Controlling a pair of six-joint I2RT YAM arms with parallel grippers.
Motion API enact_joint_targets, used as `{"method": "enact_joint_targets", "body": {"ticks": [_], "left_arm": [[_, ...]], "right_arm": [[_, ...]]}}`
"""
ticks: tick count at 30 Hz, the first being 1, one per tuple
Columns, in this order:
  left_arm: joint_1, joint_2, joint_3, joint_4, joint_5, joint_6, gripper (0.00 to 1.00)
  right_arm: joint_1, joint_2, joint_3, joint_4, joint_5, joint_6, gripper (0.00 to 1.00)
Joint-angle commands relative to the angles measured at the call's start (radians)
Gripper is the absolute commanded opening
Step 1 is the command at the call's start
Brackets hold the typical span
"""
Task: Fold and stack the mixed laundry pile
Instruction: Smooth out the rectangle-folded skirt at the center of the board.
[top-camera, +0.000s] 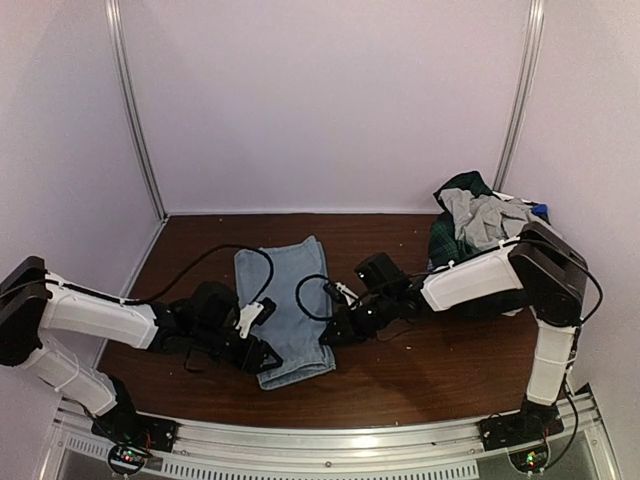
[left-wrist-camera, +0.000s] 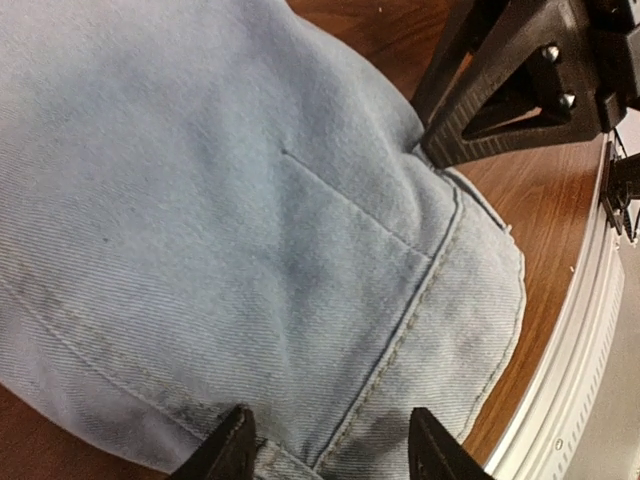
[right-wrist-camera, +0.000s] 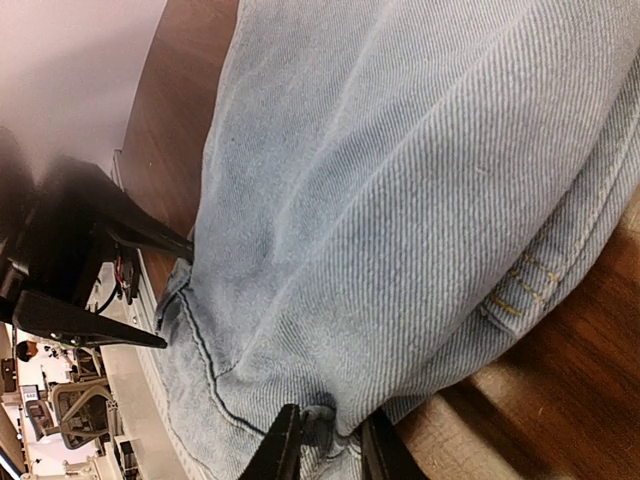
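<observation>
Right hand (right-wrist-camera: 328, 438) narrowly pinches folded pale blue denim garment (top-camera: 290, 285) on brown wooden counter (top-camera: 420, 370); left hand (left-wrist-camera: 330, 435) straddles its hem, half-wide.

The denim garment (top-camera: 285, 305) lies flat on the worktop (top-camera: 420, 370), a little left of centre, running from mid-depth toward the near edge. The mixed laundry pile (top-camera: 478, 225) sits heaped in the far right corner, close to the right wall and well apart from the garment. The left gripper (top-camera: 264, 354) is at the garment's near left corner, with its fingers either side of the hem there. The right gripper (top-camera: 330, 334) is at the garment's right edge, toward the near end, with a fold of that edge between its fingers. The two grippers face each other across the garment's near end.
</observation>
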Motion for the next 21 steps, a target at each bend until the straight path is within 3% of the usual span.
{"method": "enact_joint_targets", "body": {"ticks": [1, 7, 13, 18, 21], "left_arm": [[-0.035, 0.104, 0.015, 0.086, 0.010, -0.006, 0.48], [-0.050, 0.216, 0.015, 0.098, -0.056, -0.033, 0.43], [-0.050, 0.214, 0.030, 0.076, -0.071, -0.028, 0.42], [-0.050, 0.210, 0.030, 0.049, -0.077, -0.022, 0.44], [-0.050, 0.209, 0.025, 0.051, -0.073, -0.028, 0.45]], "right_arm": [[-0.009, -0.007, -0.014, -0.007, -0.002, -0.019, 0.23], [-0.006, -0.100, -0.003, -0.031, 0.026, -0.073, 0.30], [0.013, -0.081, 0.009, 0.003, 0.011, -0.074, 0.32], [-0.008, -0.072, 0.064, -0.092, 0.087, -0.125, 0.45], [-0.005, -0.066, 0.092, -0.035, 0.062, -0.095, 0.49]]}}
